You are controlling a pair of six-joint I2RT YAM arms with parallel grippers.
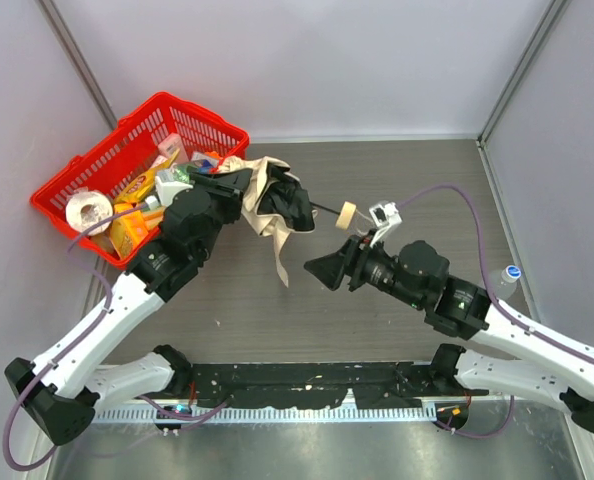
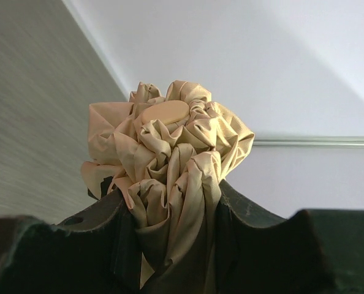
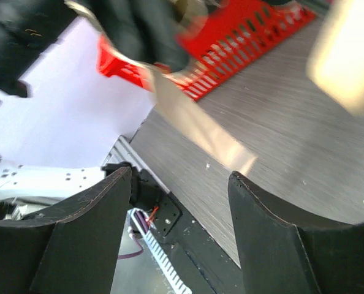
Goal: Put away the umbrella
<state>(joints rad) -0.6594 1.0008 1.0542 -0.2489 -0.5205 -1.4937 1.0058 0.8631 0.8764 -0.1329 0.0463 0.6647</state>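
The umbrella (image 1: 277, 205) is a bunch of beige fabric with black ribs, held above the table beside the red basket. Its thin shaft runs right to a small tan handle (image 1: 347, 213). A beige strap (image 1: 280, 262) hangs down from it. My left gripper (image 1: 239, 187) is shut on the crumpled fabric (image 2: 170, 135), which bulges out between the fingers (image 2: 249, 220). My right gripper (image 1: 317, 268) hangs below and left of the handle, open, with nothing between its fingers (image 3: 108, 202). In the right wrist view the handle (image 3: 344, 58) is a blur at the upper right.
A red basket (image 1: 107, 170) full of groceries and a toilet-paper roll stands at the back left, right behind the left wrist. A plastic bottle (image 1: 510, 275) stands by the right wall. Walls close in the back and both sides.
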